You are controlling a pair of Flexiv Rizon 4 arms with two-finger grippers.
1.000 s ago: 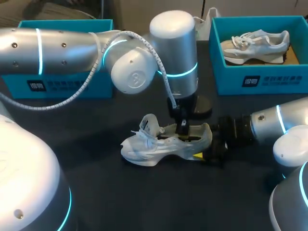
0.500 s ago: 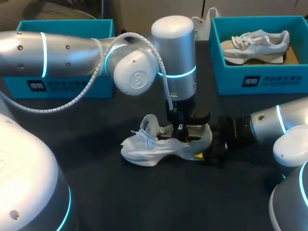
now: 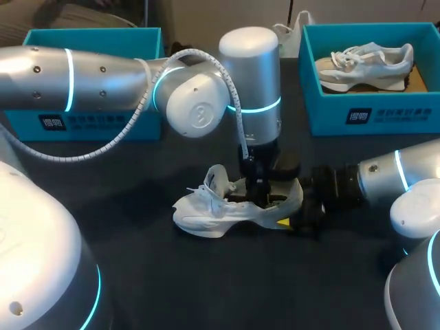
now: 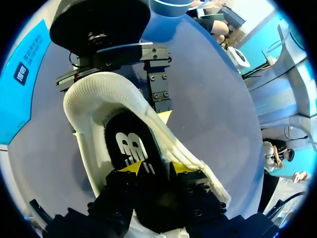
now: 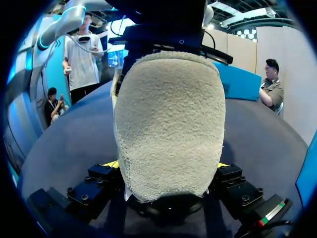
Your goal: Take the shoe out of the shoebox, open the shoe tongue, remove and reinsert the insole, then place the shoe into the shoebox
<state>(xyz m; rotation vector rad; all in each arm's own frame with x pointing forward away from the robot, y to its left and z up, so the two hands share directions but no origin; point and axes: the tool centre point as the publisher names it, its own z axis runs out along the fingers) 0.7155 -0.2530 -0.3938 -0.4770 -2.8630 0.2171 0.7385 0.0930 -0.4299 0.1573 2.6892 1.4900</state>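
Note:
A white shoe point(image 3: 220, 210) lies on its sole in the middle of the dark table, toe to the left, tongue pulled up. My left gripper point(image 3: 260, 189) hangs straight down into the shoe's opening. In the left wrist view the gripper point(image 4: 156, 168) has its yellow tips apart over the black insole point(image 4: 133, 148), which lies inside the shoe. My right gripper point(image 3: 299, 216) comes in from the right at table height. In its wrist view the gripper point(image 5: 166, 166) is shut on the shoe's rough beige heel point(image 5: 168, 119), one finger on each side.
A teal shoebox point(image 3: 371, 117) at the back right holds another white shoe point(image 3: 368, 62). A second teal shoebox point(image 3: 89, 124) stands at the back left, behind my left arm. A white bag point(image 3: 289, 34) sits between the boxes at the far edge.
My left gripper has sunk a little deeper into the shoe's opening and its fingers have spread apart. The shoe and my right arm have stayed put.

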